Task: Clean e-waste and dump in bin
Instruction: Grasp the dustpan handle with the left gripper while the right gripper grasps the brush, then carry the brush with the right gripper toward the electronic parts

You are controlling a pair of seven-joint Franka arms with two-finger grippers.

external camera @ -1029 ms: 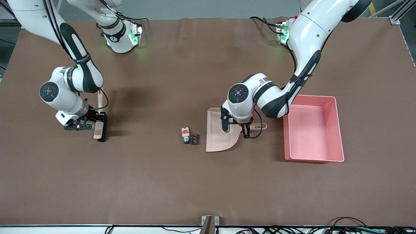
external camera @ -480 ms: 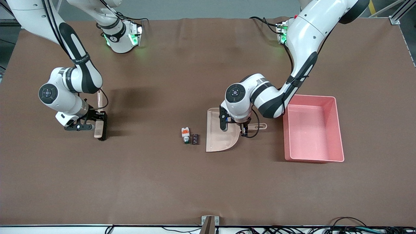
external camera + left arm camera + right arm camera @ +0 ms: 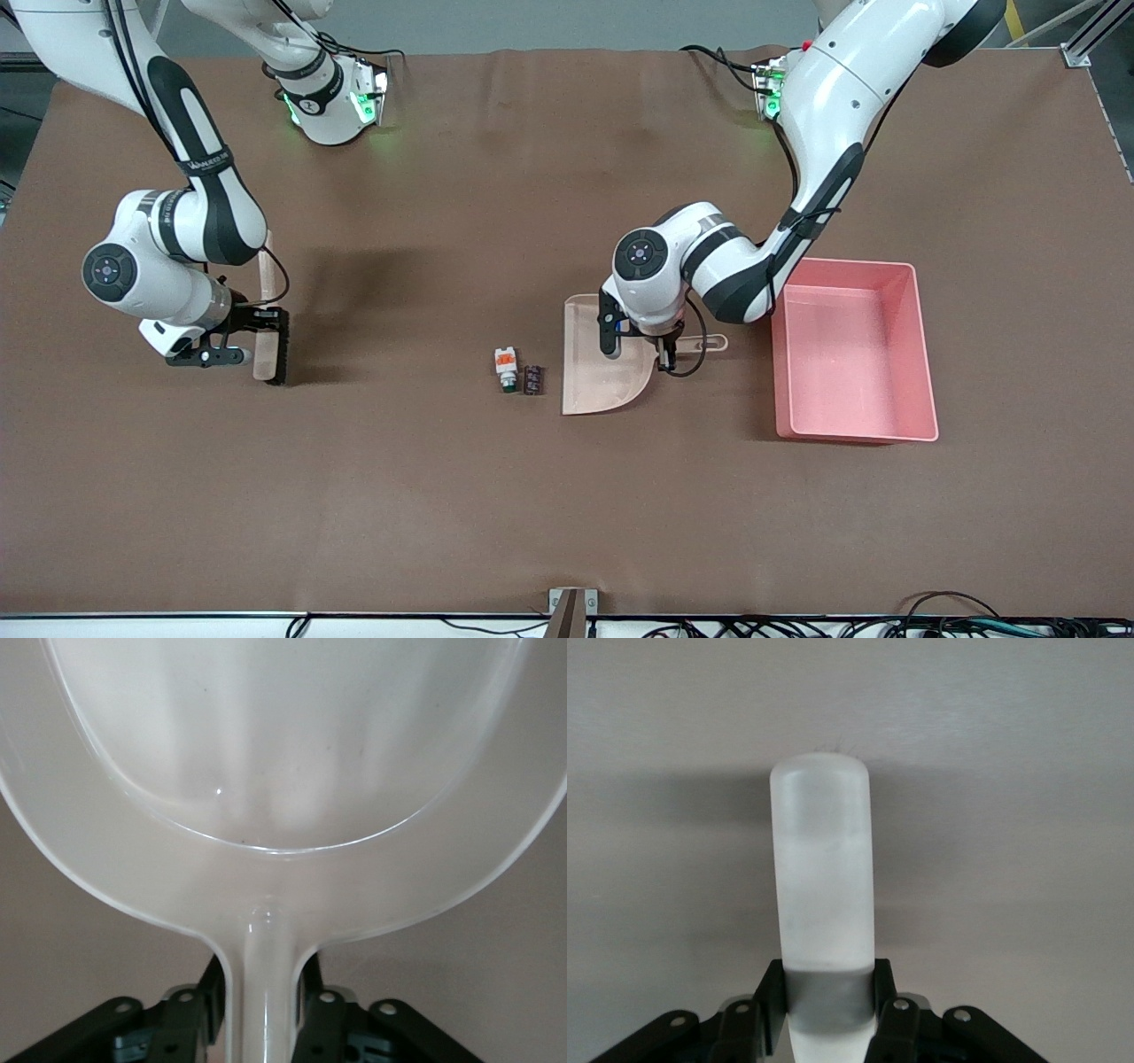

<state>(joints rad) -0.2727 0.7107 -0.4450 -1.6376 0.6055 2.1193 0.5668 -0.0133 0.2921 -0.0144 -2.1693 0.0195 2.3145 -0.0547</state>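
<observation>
You see the left gripper [image 3: 666,347] jaws clamped on the dustpan [image 3: 602,377] handle at center frame, right gripper [image 3: 237,341] jaws gripping the brush [image 3: 270,350] at left, e-waste [image 3: 518,370] beside dustpan, pink bin [image 3: 852,354] at right.

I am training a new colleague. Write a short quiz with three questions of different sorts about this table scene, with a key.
1. True or false: the two small parts lie inside the pink bin.
2. What does the left gripper hold? A) brush B) dustpan handle C) bin
3. Fill in: the right gripper is shut on the ____.

Key:
1. False; they lie on the table beside the dustpan.
2. B
3. brush
</observation>
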